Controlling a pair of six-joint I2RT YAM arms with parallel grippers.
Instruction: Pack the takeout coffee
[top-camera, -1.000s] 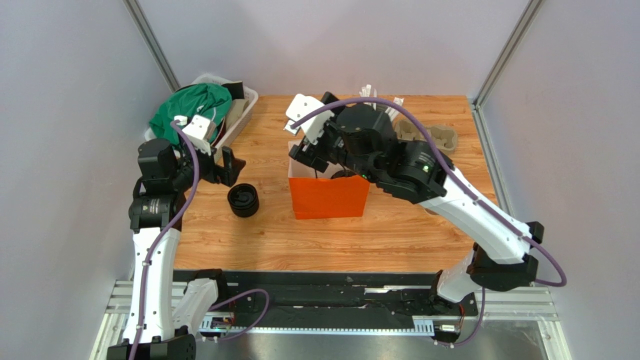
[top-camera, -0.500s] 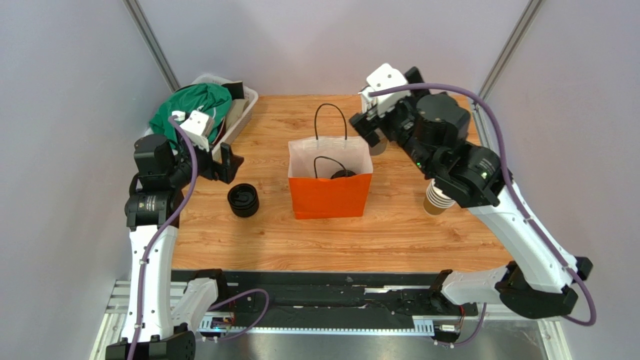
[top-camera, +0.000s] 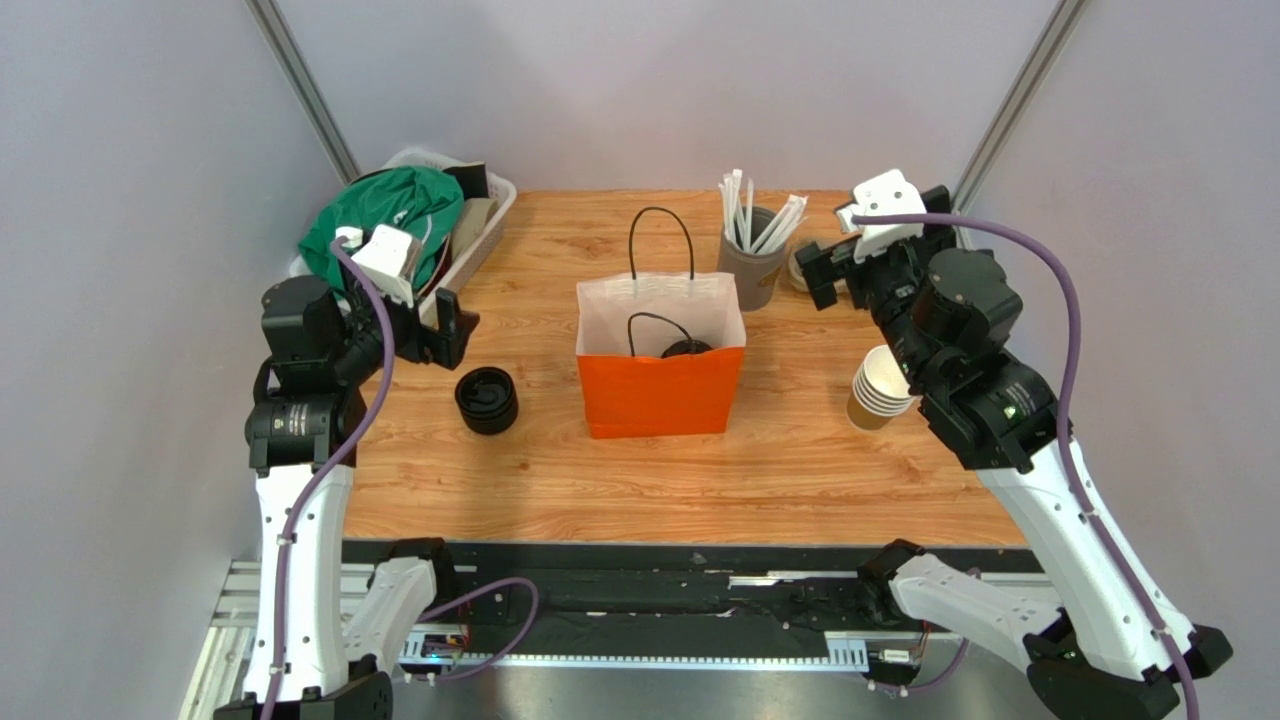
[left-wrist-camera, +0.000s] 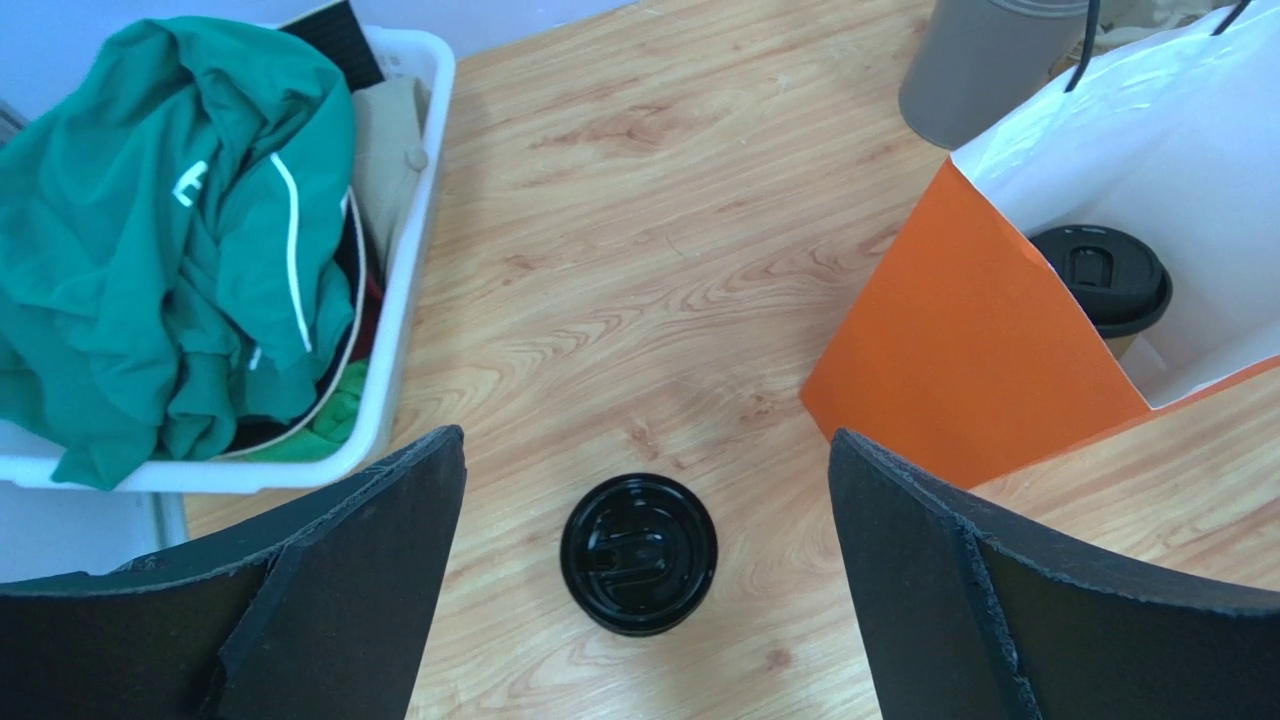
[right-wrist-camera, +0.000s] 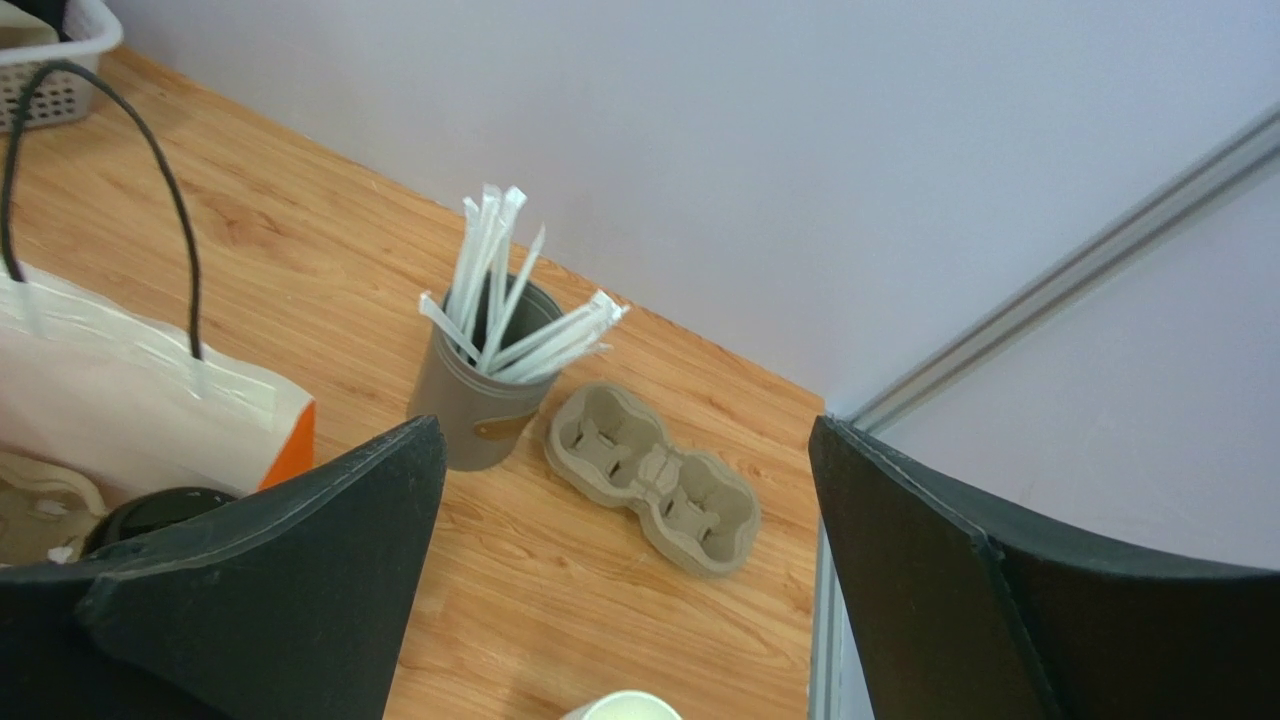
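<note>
Desk, midway point: orange paper bag (top-camera: 658, 393) stands upright and open-mouthed, black handles up. All positions below are taken from it.

- Coffee cup (left-wrist-camera: 1113, 308): inside the bag, upright, against the right-hand inner wall in the top view. Tan side just visible beneath its black lid (left-wrist-camera: 1109, 276), which sits on the rim and looks level. Whether it is pressed fully home I cannot tell.
- Left claw (top-camera: 455, 327): left of the bag and well apart from it, released, jaws spread wide, nothing between them. Its wrist view looks down past the fingers onto the spare black lids on the desk.
- Right claw (top-camera: 816, 275): right of the bag and behind it, past the straw cup, also released and carrying nothing.
- Spare black lids (top-camera: 486, 401): on the desk just left of the bag, possibly a short stack, untouched.
- Stack of tan cups (top-camera: 878, 387): right of the bag, lidless.
- Grey cup of white straws (right-wrist-camera: 484, 393): behind the bag's right corner. Pulp cup carrier (right-wrist-camera: 657, 480) just beyond that.
- White bin with green garment (left-wrist-camera: 169, 255): far left, behind the bag.

Progress, my reading: cup is lidded and bagged, and neither claw is engaged, so the main work looks done. Little seems left beyond parking the arms. Nothing shows whether a straw or the carrier is also meant to go in.
</note>
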